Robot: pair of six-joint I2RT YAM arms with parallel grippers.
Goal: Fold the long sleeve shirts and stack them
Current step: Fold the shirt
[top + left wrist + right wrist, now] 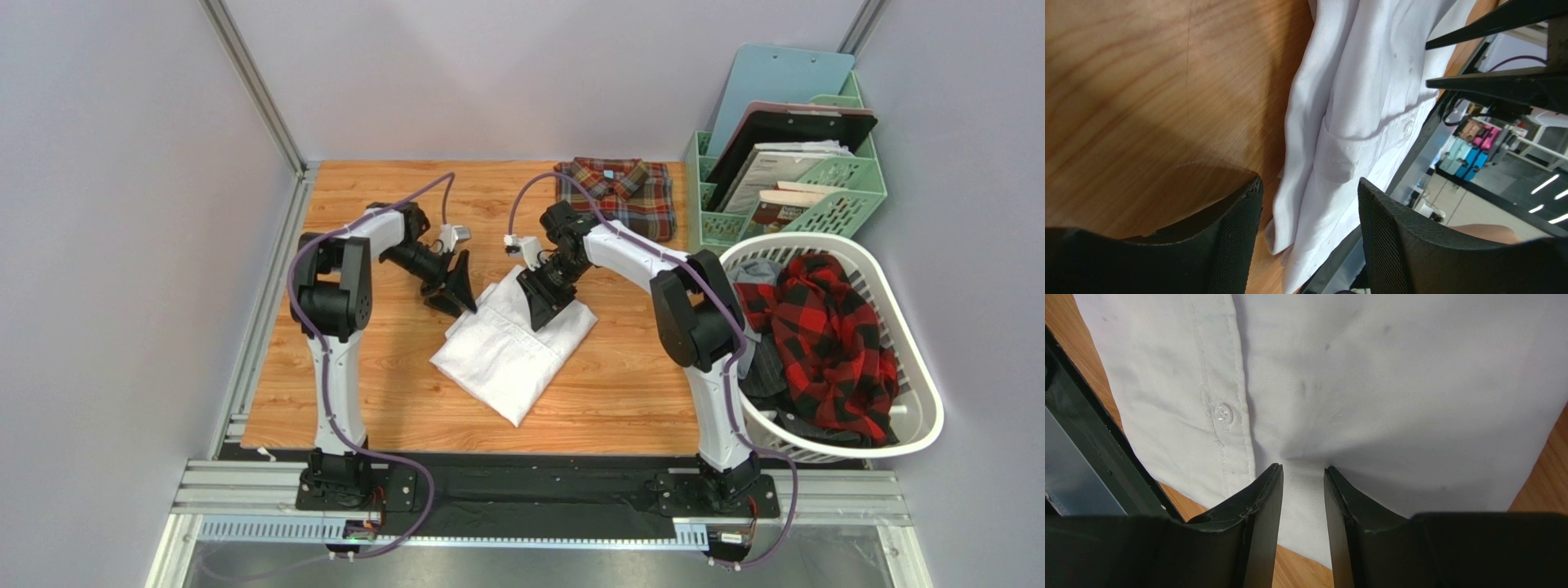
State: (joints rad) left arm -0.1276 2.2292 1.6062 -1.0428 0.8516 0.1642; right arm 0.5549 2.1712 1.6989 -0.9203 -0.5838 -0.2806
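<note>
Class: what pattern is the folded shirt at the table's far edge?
The shirt is red, brown and green plaid; top view.

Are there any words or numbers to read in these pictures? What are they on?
No text can be read anywhere.
On the papers in the rack: any print is too small to read.
On the white shirt and the plaid shirt: no label or writing shows.
On the coloured boxes in the left wrist view: too blurred to tell.
</note>
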